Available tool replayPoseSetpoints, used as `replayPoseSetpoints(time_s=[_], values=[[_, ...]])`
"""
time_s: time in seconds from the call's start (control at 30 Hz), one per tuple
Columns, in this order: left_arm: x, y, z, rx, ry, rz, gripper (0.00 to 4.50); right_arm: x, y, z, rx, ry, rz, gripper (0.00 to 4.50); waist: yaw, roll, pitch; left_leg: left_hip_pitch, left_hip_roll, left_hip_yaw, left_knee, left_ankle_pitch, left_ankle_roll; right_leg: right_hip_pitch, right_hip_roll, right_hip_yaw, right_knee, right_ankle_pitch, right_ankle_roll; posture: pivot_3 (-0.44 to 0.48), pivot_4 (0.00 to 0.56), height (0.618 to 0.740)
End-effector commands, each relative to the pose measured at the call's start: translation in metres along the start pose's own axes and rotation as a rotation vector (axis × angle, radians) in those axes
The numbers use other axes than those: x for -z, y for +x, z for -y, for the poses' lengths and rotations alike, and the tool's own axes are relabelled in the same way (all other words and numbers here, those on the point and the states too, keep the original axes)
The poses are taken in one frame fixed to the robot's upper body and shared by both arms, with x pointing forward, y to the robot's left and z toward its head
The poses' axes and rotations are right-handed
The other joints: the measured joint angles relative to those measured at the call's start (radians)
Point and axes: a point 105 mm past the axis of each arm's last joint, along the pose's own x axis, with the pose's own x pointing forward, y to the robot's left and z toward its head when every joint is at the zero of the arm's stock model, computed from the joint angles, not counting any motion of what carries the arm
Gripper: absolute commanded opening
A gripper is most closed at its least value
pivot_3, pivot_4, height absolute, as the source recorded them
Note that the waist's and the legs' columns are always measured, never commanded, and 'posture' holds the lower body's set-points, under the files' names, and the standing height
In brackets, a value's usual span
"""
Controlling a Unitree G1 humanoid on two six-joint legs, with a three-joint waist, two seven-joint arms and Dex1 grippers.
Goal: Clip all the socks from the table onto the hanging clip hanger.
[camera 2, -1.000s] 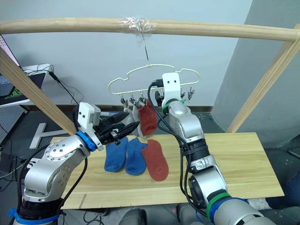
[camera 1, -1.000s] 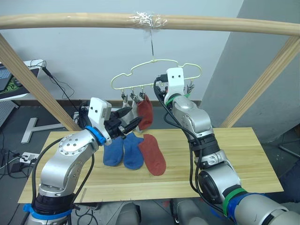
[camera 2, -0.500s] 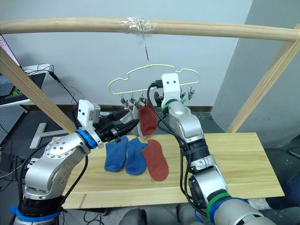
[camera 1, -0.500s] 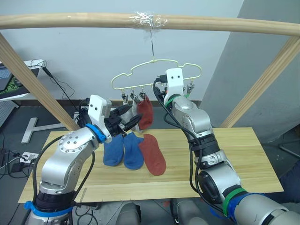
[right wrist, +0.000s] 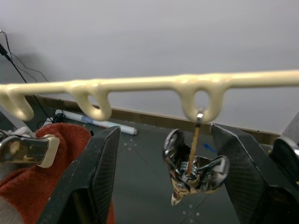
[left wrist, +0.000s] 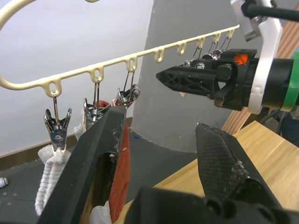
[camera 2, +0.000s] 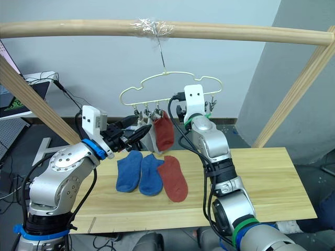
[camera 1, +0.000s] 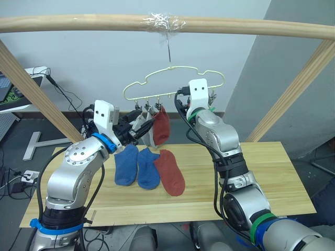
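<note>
Hanging from a wooden pole (camera 1: 104, 22) above the table (camera 1: 272, 172), the hanger (camera 1: 172, 81) carries two grey socks (camera 1: 144, 125) and one red sock (camera 1: 162, 125) on its clips.
Two blue socks (camera 1: 137, 166) and a second red one (camera 1: 170, 172) lie side by side on the table, below the hanger. The left gripper (left wrist: 159, 154) sits near the clipped socks, jaws spread and empty; the right gripper (right wrist: 163, 182) has jaws spread around a bare clip (right wrist: 191, 170), not touching it.

Empty clip (right wrist: 194, 168) between the right gripper's (right wrist: 161, 175) parted jaws, hung socks (camera 1: 155, 125) beside
</note>
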Motion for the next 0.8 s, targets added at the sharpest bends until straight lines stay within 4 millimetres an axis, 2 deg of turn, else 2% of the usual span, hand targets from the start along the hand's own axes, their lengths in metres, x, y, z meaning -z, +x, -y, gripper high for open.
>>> replayPoseSetpoints(time_s=[0.03,0.37,0.6,0.7,0.77,0.8], values=[[-0.01,0.0,-0.001,-0.008,0.025,0.046,2.7,-0.015,-0.005,-0.001,0.0,0.004,0.052,3.21,0.0,0.0,0.0,0.0,0.0,0.0,0.0,0.0,0.0,0.0,0.0,0.0,0.0,0.0,0.0,-0.109,0.179,0.74],[-0.009,0.0,-0.001,-0.013,0.031,0.044,2.7,-0.005,-0.012,0.003,0.016,-0.02,0.008,3.21,0.0,0.0,0.0,0.0,0.0,0.0,0.0,0.0,0.0,0.0,0.0,0.0,0.0,0.0,0.0,-0.109,0.183,0.74],[-0.008,0.0,-0.001,-0.01,0.029,0.043,2.7,-0.006,-0.018,-0.003,0.002,-0.003,0.004,3.21,-0.002,0.001,0.002,0.0,0.0,0.0,0.0,0.0,0.0,0.0,0.0,0.0,0.0,0.0,0.0,-0.114,0.186,0.74],[-0.008,0.001,0.0,-0.011,0.028,0.044,2.7,-0.007,-0.017,-0.002,0.007,-0.003,0.007,2.65,-0.003,0.002,0.003,0.0,0.0,0.0,0.0,0.0,0.0,0.0,0.0,0.0,0.0,0.0,0.0,-0.11,0.186,0.74],[-0.008,0.001,-0.001,-0.012,0.028,0.044,2.7,-0.008,-0.016,-0.003,0.005,-0.004,0.007,2.02,-0.004,0.002,0.004,0.0,0.0,0.0,0.0,0.0,0.0,0.0,0.0,0.0,0.0,0.0,0.0,-0.109,0.186,0.74],[-0.008,0.0,-0.001,-0.014,0.028,0.044,2.7,-0.008,-0.016,-0.003,0.004,-0.003,0.007,2.02,-0.004,0.002,0.004,0.0,0.0,0.0,0.0,0.0,0.0,0.0,0.0,0.0,0.0,0.0,0.0,-0.109,0.186,0.74]])
